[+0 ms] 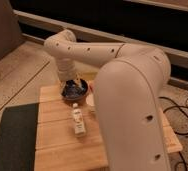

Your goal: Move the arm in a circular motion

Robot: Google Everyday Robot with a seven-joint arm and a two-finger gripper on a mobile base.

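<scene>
**Arm being swung above a laid table**

The arm (122, 85) is being carried high across the wooden table (52, 145), its elbow raised at the far left, presumably so the sweep clears what is laid there. The gripper (72, 82) is being pointed down over a dark bowl (75, 91); the state of its jaws cannot be told. A small bottle (78, 121) is lying just in front of the bowl, beside a dark mat (14, 137). Nothing is being grasped, as is judged fitting for a pure motion task.

Dim, warm indoor light, with everything soft and blurry. Faint sheen on the arm (129, 95); the gripper's fingers show below its far end.
</scene>
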